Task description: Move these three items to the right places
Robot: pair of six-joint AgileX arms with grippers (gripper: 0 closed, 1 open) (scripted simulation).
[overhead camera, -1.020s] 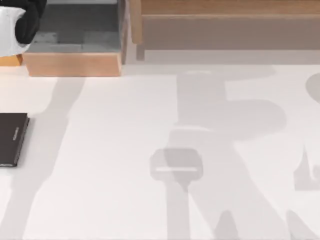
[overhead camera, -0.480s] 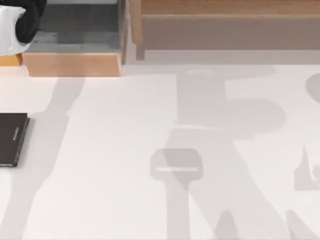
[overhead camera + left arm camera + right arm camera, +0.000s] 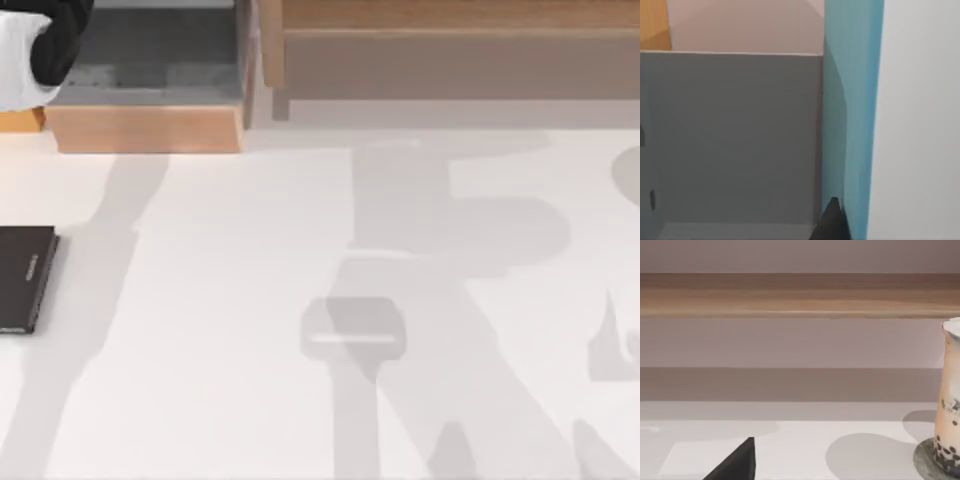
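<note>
1. Top view: overhead, looking straight down on the table; shelf at 12 o'clock.
2. Left wrist view: very close against the book.
3. Right wrist view: low, level, facing the same shelf.

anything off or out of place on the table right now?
Nothing looks spilled, tipped or damaged. The flat black slab lies flat at the table's left edge. In the left wrist view the teal book stands upright beside a grey wall of the wooden box. The right wrist view shows a cup of bubble tea standing upright.
</note>
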